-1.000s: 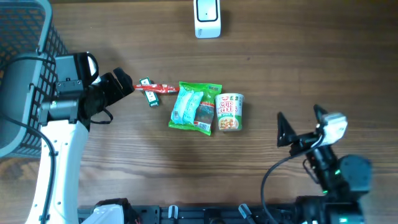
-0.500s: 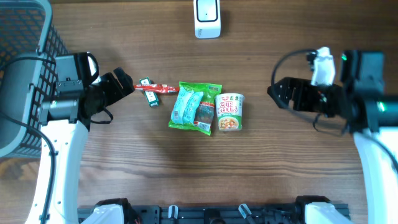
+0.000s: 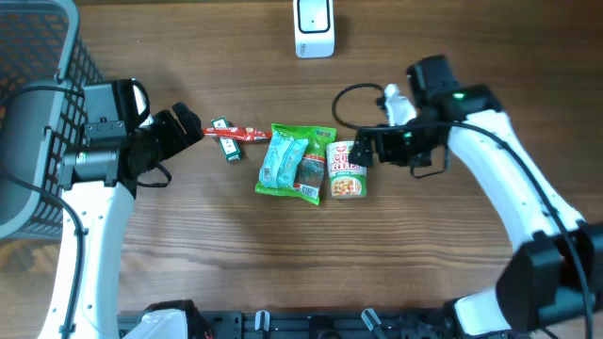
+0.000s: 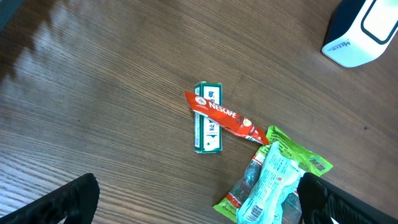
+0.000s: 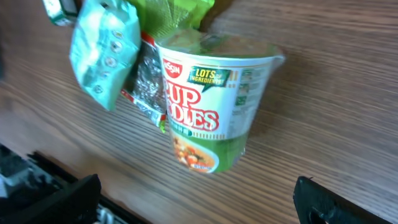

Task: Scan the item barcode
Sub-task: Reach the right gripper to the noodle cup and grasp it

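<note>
A green cup of noodles (image 3: 347, 169) lies on its side at the table's middle, against a green snack bag (image 3: 303, 165) with a light-blue packet (image 3: 281, 160) on top. My right gripper (image 3: 362, 153) is open just right of the cup; in the right wrist view the cup (image 5: 211, 106) lies ahead of the open gripper (image 5: 196, 202), untouched. A red Nescafe stick (image 3: 237, 133) crosses a small green pack (image 3: 224, 141). My left gripper (image 3: 192, 129) is open to their left, holding nothing. The white scanner (image 3: 314, 26) stands at the back.
A dark wire basket (image 3: 38, 56) fills the far left corner behind the left arm. The left wrist view shows the stick (image 4: 224, 116), the snack bag (image 4: 298, 155) and a corner of the scanner (image 4: 357, 34) on the wood table.
My right arm has swung from the front right corner down and leftward to the cup of noodles. The left arm and all items are unmoved.
</note>
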